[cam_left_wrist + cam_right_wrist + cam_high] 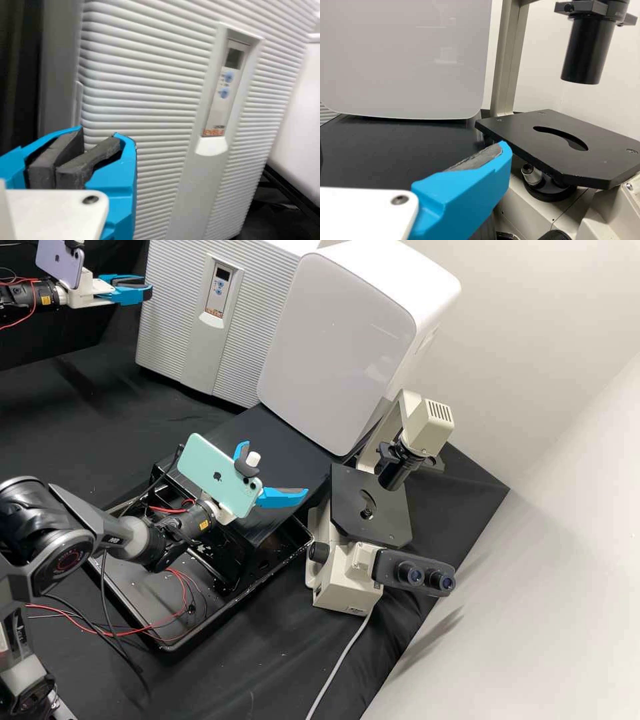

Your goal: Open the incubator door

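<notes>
The incubator (pixel 200 327), a white box with a ribbed front and a narrow display panel, stands at the back left. My left gripper (pixel 148 291) is level with its left edge, fingers together. In the left wrist view the ribbed door (pixel 145 90) spans the middle, with the panel (pixel 225 90) right of centre; my left gripper (pixel 90 145) has its dark pads close together, nothing visible between them. Over the black stand, my right gripper (pixel 275 468) is spread wide, a small white cylinder (pixel 253 459) beside one finger. One blue finger (pixel 465 195) shows in the right wrist view.
A smooth-fronted white box (pixel 340 347) stands right beside the incubator. The microscope (pixel 367 507) is to the right of my right gripper. Below that arm lie a black tray (pixel 170 645) and loose red and black wires.
</notes>
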{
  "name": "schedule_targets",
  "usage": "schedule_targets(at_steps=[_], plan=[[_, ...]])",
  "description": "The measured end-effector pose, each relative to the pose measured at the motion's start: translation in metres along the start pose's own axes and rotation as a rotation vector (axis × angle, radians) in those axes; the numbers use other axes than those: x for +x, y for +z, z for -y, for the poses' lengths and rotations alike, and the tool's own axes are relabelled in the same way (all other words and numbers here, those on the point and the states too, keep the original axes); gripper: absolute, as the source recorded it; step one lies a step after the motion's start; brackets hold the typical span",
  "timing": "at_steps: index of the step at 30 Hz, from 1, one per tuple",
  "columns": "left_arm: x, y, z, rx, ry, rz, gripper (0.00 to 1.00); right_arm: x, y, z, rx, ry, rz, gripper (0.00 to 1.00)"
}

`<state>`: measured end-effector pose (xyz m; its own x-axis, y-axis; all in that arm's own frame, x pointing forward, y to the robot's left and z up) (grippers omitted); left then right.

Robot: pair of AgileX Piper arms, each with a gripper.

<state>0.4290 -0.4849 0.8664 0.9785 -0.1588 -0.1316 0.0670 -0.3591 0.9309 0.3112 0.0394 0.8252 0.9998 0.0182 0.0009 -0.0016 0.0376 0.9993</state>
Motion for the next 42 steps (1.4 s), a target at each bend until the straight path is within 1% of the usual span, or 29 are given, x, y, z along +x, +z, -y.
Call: schedule_targets(at_steps=[4,7,11,15,16,18,20,22,24,29,30,33,36,39,42], plan=[[-0.002,0.014,0.001,0.058,-0.002,0.036,0.00,0.000,0.000,0.000,0.000,0.000,0.000,1.00],[-0.004,0.020,-0.001,0.089,0.003,0.060,0.00,0.000,0.000,0.000,0.000,0.000,0.000,1.00],[-0.005,0.022,-0.004,0.091,0.010,0.065,0.00,0.000,0.000,0.000,0.000,0.000,0.000,1.00],[-0.005,0.022,-0.003,0.091,0.009,0.064,0.00,0.000,0.000,0.000,0.000,0.000,0.000,1.00],[-0.005,0.022,-0.003,0.090,0.008,0.064,1.00,0.000,0.000,0.000,0.000,0.000,0.000,1.00],[-0.006,0.021,-0.002,0.092,0.008,0.059,1.00,0.000,0.000,0.000,0.000,0.000,0.000,1.00],[-0.006,0.019,-0.001,0.109,0.009,0.041,1.00,0.000,0.000,0.000,0.000,0.000,0.000,1.00],[-0.006,0.017,0.000,0.109,0.006,0.017,1.00,0.000,0.000,0.000,0.000,0.000,0.000,1.00],[-0.007,0.015,0.000,0.117,0.001,-0.003,1.00,0.000,0.000,0.000,0.000,0.000,0.000,1.00],[-0.007,0.008,0.000,0.110,-0.006,-0.059,1.00,0.000,0.000,0.000,0.000,0.000,0.000,1.00],[-0.008,0.006,-0.001,0.110,-0.004,-0.065,1.00,0.000,0.000,0.000,0.000,0.000,0.000,1.00],[-0.008,0.005,-0.002,0.091,0.005,-0.076,1.00,0.000,0.000,0.000,0.000,0.000,0.000,1.00],[-0.008,0.005,-0.002,0.092,0.006,-0.077,1.00,0.000,0.000,0.000,0.000,0.000,0.000,1.00],[-0.007,0.006,-0.005,0.110,0.013,-0.074,1.00,0.000,0.000,0.000,0.000,0.000,0.000,1.00],[-0.002,0.008,-0.012,0.116,0.036,-0.066,1.00,0.000,0.000,0.000,0.000,0.000,0.000,1.00]])
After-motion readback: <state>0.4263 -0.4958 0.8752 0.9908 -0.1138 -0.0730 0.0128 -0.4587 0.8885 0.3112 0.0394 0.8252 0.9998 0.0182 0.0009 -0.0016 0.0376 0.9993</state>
